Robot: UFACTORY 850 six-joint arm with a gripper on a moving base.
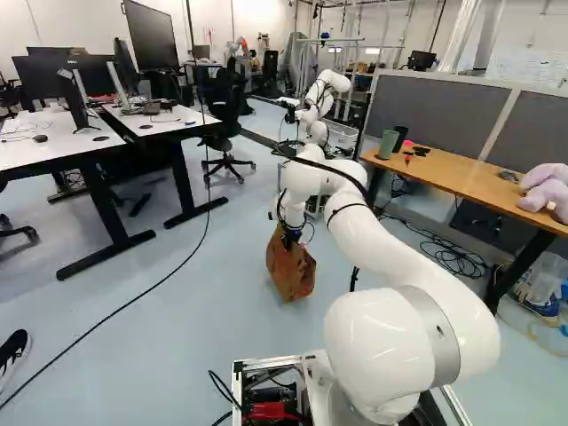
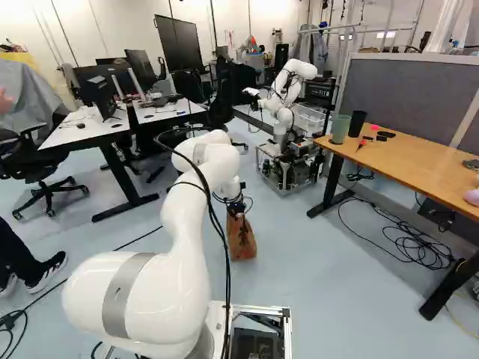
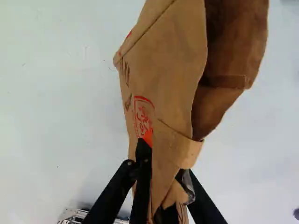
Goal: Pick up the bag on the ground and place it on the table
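Paper bag [image 1: 291,272] in claw [image 1: 290,238], contents unclear

The bag [image 3: 168,74] is creased, matt brown paper; the arm [image 1: 382,235] glossy and smooth; the desk [image 2: 412,164] at two o'clock smooth, wood-like.

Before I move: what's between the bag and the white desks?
A black cable runs across the floor between the bag and the white desks; the left base view shows it.

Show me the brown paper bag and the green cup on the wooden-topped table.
Brown paper bag [image 3: 170,65]: wrist view, on its broad side panel.
Green cup [image 2: 339,130]: right base view, middle of its side.
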